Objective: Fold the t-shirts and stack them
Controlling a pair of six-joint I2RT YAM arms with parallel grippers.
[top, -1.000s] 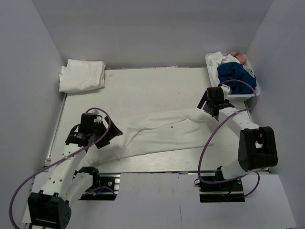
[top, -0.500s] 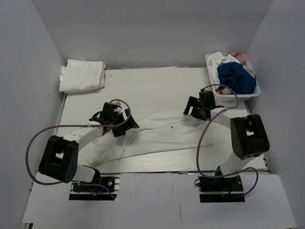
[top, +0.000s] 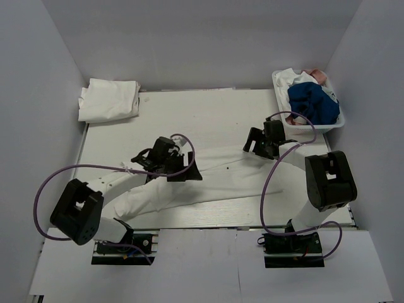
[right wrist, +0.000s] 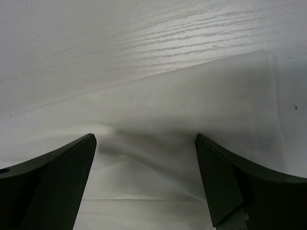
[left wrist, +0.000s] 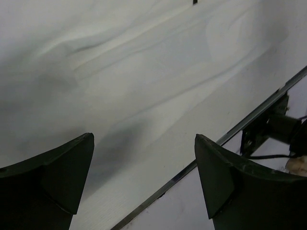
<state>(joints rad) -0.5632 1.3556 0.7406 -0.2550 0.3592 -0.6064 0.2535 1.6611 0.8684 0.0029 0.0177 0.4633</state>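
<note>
A white t-shirt (top: 221, 177) lies stretched left to right across the middle of the table, with a tiny black print (top: 227, 168) on it. My left gripper (top: 188, 170) hovers over its left-centre part, open, with cloth (left wrist: 144, 72) under the empty jaws (left wrist: 144, 139). My right gripper (top: 250, 145) sits at the shirt's upper right edge, open and empty; the cloth (right wrist: 158, 167) and its edge show between the fingers (right wrist: 144, 136). A second white t-shirt (top: 108, 100) lies folded at the back left corner.
A white basket (top: 338, 124) holding blue and white clothes stands at the back right. The table's metal front edge (left wrist: 259, 110) runs well to the near side of my left gripper. Grey walls enclose the table on three sides.
My left gripper has swung from the shirt's left end to the right, over its middle-left. My right gripper moved left off the shirt's right end, then stayed still.
</note>
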